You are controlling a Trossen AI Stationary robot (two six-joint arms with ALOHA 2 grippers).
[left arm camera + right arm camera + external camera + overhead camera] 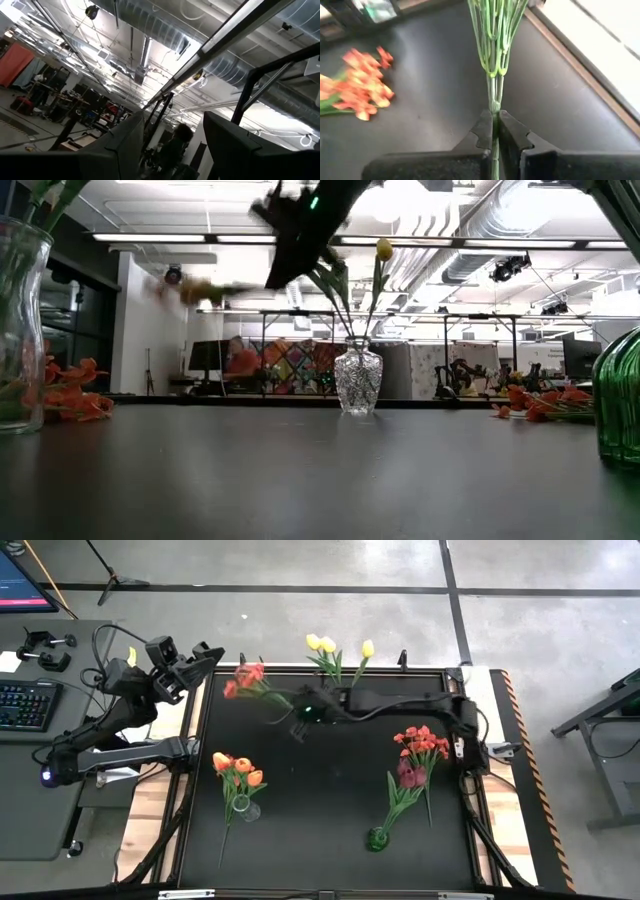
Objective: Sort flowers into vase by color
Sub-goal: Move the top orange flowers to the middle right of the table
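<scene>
Right gripper [494, 131]: clamped on the thin green stalk of a bunch of flowers [247, 680], red-orange heads, held above the table [330, 790]. Stalk runs straight out from the fingertips, heads toward the far left corner. Clear vase [357, 380] with yellow tulips [322, 644]: at the far edge, just beside this gripper. Left gripper [200, 662]: raised off the table's left side, fingers apart, empty, well off from every vase.
</scene>
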